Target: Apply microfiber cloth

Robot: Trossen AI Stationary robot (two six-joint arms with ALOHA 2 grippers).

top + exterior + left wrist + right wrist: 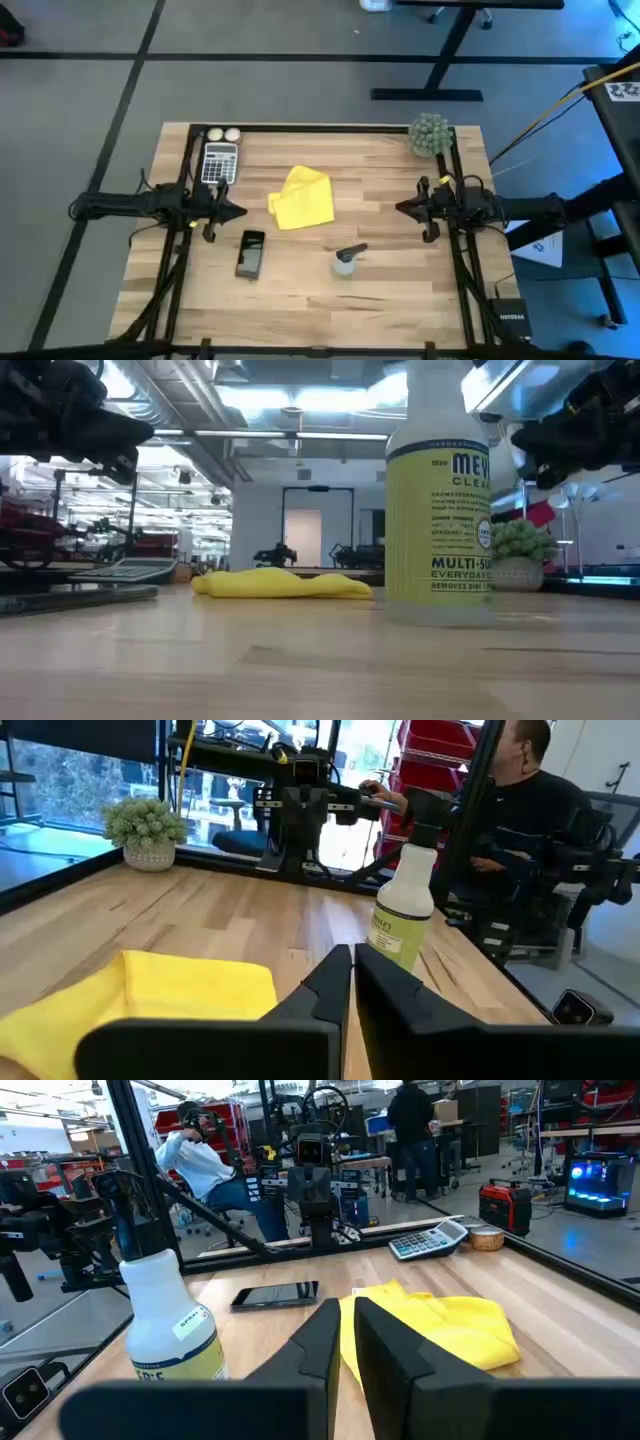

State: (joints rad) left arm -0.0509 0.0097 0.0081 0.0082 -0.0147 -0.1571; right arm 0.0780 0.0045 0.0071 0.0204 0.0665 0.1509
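The bright yellow microfiber cloth (302,198) lies crumpled flat on the wooden table, left of its middle; it also shows in the low view (282,584) and both wrist views (150,1000) (440,1325). A black phone (250,253) lies nearer the front edge. A spray bottle (346,261) with a yellow label stands to the right of the phone. My left gripper (240,211) hovers shut at the table's left side, left of the cloth. My right gripper (402,208) hovers shut at the right side. Neither touches anything.
A calculator (219,162) and two pale round objects (223,134) sit at the far left corner. A fuzzy green ball in a small pot (430,135) stands at the far right corner. People sit and stand in the room beyond the table (530,800).
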